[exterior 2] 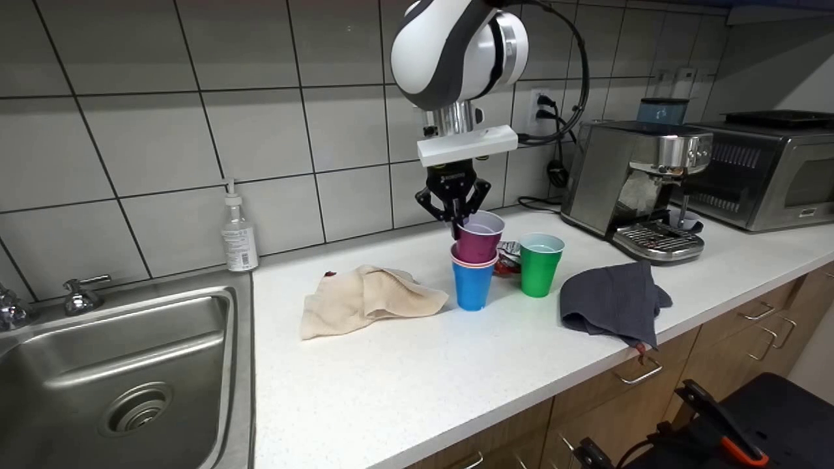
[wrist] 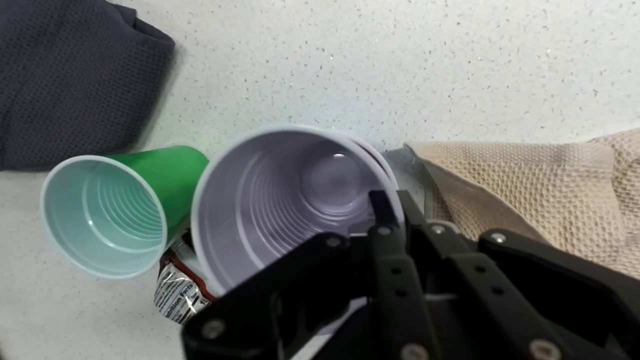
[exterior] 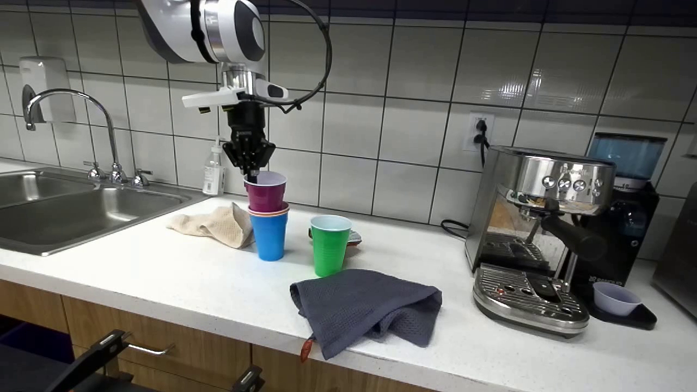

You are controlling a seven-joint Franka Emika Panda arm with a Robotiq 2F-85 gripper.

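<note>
My gripper (wrist: 393, 200) straddles the rim of a purple cup (exterior: 266, 197), one finger inside the cup and the other outside. The jaws stand nearly together, with the thin cup wall between them. In both exterior views the purple cup's lower part is down inside a blue cup (exterior 2: 472, 286), past an orange-red rim (exterior: 268, 210), so its base is hidden. The blue cup stands upright on the counter. A green cup (wrist: 182, 167) stands beside the stack, upright and apart from it. Its pale inside faces the wrist camera.
Behind the green cup lies a shiny wrapper (wrist: 177, 295). A beige cloth (exterior 2: 365, 296) lies against the stack's sink side, a dark cloth (exterior: 370, 305) near the counter's front edge. Beyond stand a soap bottle (exterior: 214, 170), a sink (exterior 2: 241, 365) and a coffee machine (exterior: 493, 218).
</note>
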